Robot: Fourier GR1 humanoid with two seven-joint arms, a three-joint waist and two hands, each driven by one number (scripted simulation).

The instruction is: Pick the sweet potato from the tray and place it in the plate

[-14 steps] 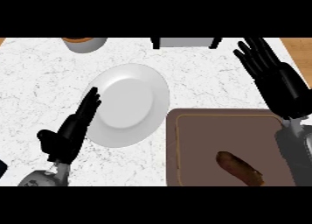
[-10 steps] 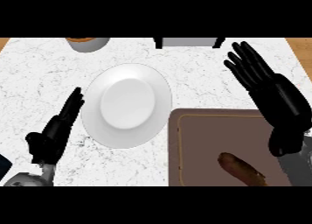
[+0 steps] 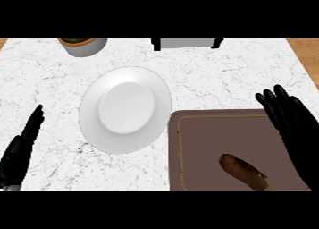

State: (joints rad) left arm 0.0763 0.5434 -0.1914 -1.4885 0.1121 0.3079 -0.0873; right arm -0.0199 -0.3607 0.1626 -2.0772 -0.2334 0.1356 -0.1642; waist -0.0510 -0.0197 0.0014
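On the brown tray point(image 3: 208, 143) at the near right of the desk point(image 3: 254, 76), the sweet potato point(image 3: 243, 171) lies slantwise toward the tray's near edge, touched by nothing; the pick has not yet begun, so the step in hand is, by my reading, the reach. The right hand point(image 3: 301, 136) hovers over the tray's right rim, near the sweet potato but apart from it, fingers straight and spread, holding nothing; the left hand point(image 3: 18, 152) rests at the view's lower left, fingers straight and together, also holding nothing. The next move calls for the right hand to come inward and down over the sweet potato, turn to match its slant, and curl round its middle; after that, a lift and a carry leftward to the white plate point(image 3: 125, 109), which lies close against the tray's left rim, though I cannot tell whether they touch. The desk is white marble with grey veining; at its far edge stand a grey pot point(image 3: 82, 45) with something green in it and a pale box point(image 3: 186, 43) with dark sides, both well apart from the tray; a wood-brown floor point(image 3: 309, 49) shows beyond the far corners.
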